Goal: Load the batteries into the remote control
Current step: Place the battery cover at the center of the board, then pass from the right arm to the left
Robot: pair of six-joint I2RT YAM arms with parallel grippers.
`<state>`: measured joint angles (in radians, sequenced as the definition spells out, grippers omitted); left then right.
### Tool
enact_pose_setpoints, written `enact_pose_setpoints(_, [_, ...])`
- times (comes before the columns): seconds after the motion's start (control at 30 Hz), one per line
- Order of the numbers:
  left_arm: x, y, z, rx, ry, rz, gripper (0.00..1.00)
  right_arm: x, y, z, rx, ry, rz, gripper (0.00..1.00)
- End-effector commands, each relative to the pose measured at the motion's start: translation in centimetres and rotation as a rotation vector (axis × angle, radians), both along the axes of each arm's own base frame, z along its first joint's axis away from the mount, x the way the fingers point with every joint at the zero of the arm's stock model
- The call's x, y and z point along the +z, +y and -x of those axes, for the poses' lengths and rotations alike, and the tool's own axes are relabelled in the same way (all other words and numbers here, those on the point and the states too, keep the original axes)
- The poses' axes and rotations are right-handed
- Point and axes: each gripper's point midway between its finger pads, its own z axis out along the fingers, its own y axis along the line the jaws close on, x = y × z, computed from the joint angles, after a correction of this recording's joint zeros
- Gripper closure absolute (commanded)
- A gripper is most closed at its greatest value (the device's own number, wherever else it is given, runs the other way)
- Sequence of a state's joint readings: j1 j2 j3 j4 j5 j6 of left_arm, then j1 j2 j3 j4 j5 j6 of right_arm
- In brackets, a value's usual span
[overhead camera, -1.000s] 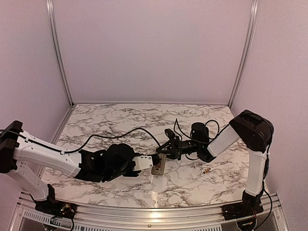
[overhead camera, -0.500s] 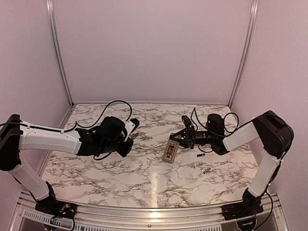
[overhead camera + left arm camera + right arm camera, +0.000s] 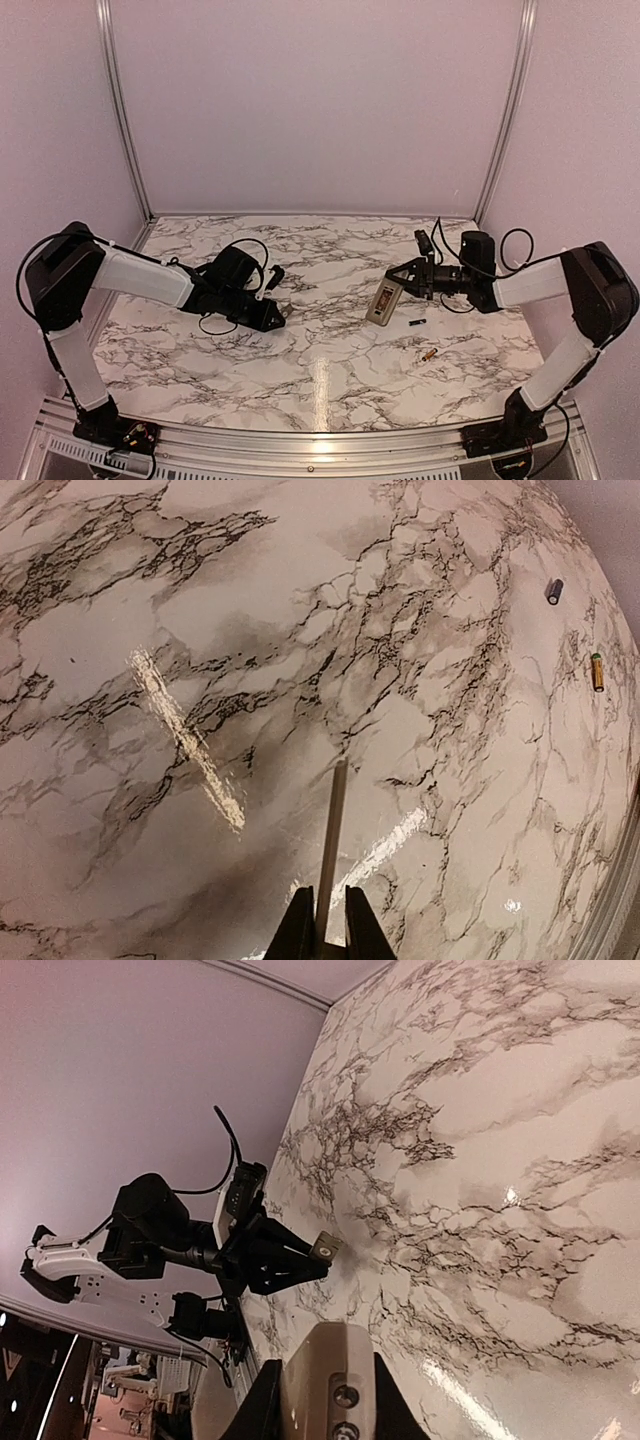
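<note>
Marble table (image 3: 320, 390). A gold battery (image 3: 429, 355) is seen lying nearest, right of centre. A black battery (image 3: 415, 325) is laid just beyond it, the two apart. Neither is touched by an arm.

The left gripper (image 3: 277, 315) is found low over the table, left of centre. Its jaws are drawn almost together and a thin grey plate (image 3: 332, 830) is pinched edge-on between them, jutting out past the fingertips.

The remote (image 3: 382, 303) is held right of centre, just left of the black battery and tilted. It is clamped at its far end by the right gripper (image 3: 402, 284), jaws closed partway on its sides. Whether its near end meets the table cannot be told.
</note>
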<state>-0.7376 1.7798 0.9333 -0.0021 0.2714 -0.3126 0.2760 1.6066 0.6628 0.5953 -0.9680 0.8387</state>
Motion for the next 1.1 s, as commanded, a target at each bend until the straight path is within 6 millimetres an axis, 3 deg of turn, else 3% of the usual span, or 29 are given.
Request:
enact_pose_setpoints(0.0, [-0.9, -0.9, -0.2, 0.01, 0.09, 0.045, 0.95, -1.6, -2.6, -0.1, -0.065, 0.013, 0.055, 1.0])
enact_pose_setpoints(0.13, [-2.2, -0.5, -0.1, 0.023, 0.126, 0.006, 0.88, -2.9, -4.4, -0.1, -0.113, 0.032, 0.113, 1.0])
enact_pose_setpoints(0.3, [-3.3, 0.1, -0.2, 0.033, 0.143, -0.042, 0.83, -3.7, -5.1, -0.3, -0.13, 0.02, 0.189, 1.0])
enact_pose_setpoints(0.4, [-3.7, 0.6, -0.3, 0.045, 0.139, -0.068, 0.74, -3.6, -5.3, -0.5, -0.13, 0.015, 0.208, 1.0])
enact_pose_setpoints(0.47, [-3.5, 0.8, -0.5, 0.049, 0.126, -0.071, 0.63, -3.6, -5.4, -0.6, -0.133, 0.014, 0.221, 1.0])
enact_pose_setpoints(0.6, [-1.2, 0.6, -1.0, 0.024, 0.048, -0.052, 0.49, -3.2, -6.2, -1.1, -0.157, 0.007, 0.235, 1.0])
enact_pose_setpoints(0.73, [2.8, 0.4, -1.8, 0.002, -0.072, -0.017, 0.35, -3.3, -7.3, -1.4, -0.176, 0.014, 0.231, 1.0])
enact_pose_setpoints(0.93, [8.1, 0.6, -2.2, -0.009, -0.229, 0.045, 0.11, -2.1, -5.9, -1.1, -0.113, 0.0, 0.163, 1.0])
enact_pose_setpoints(1.07, [10.5, -0.1, -1.7, -0.039, -0.277, 0.129, 0.1, -0.9, -4.3, -0.8, -0.06, -0.037, 0.157, 1.0])
